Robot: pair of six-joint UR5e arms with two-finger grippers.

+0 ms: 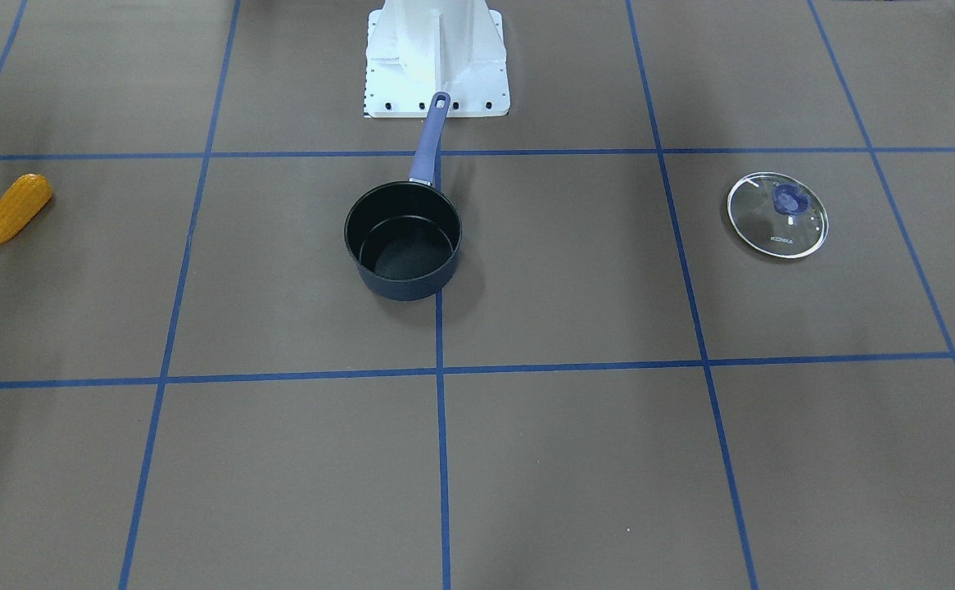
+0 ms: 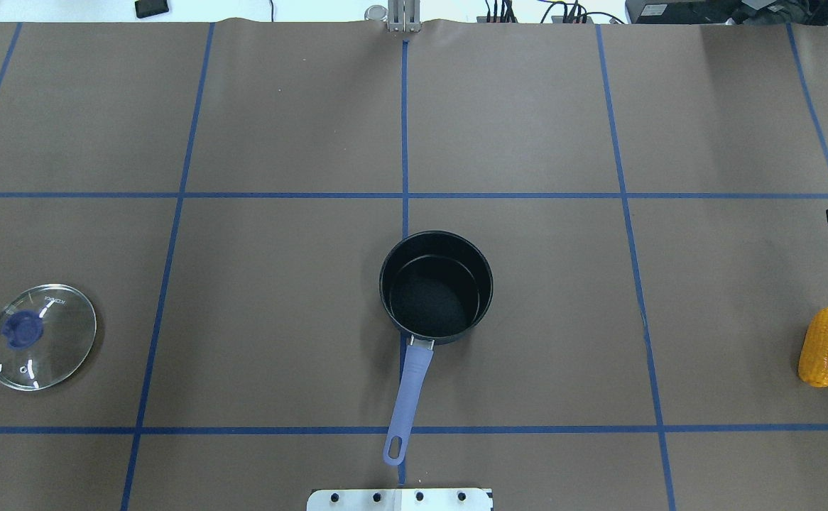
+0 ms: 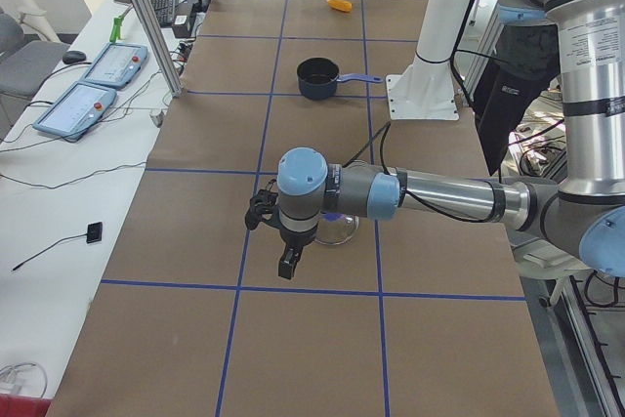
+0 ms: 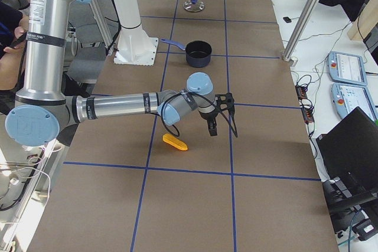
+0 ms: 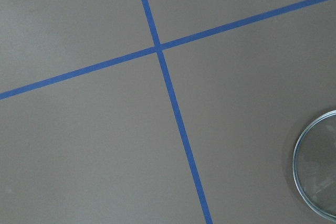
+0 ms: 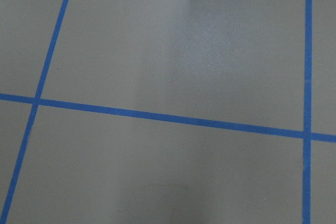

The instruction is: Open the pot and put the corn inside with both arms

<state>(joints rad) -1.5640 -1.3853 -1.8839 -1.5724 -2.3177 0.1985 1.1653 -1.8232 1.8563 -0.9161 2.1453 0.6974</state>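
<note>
Plainly, the pot (image 1: 402,287) stood open at the middle of the brown table (image 1: 576,459), on a blue tape line (image 1: 440,344). Only its own black floor and inner wall showed inside. Its purple handle (image 1: 430,139) pointed at the white pedestal base (image 1: 436,57). The glass lid (image 1: 777,215) lay flat on the table with its blue knob (image 1: 789,199) up, well apart from the pot on the robot's left side. The corn (image 1: 15,210) lay on its side on the table, well apart from the pot on the robot's right side.

The left gripper (image 3: 287,269) hung with its fingers down near the lid. Only the side view showed it, and its claw was released. The right gripper (image 4: 212,129) hung with its fingers down near the corn and clear of it. The overhead view caught only a dark sliver of it at the edge, but its claw was released too.
</note>
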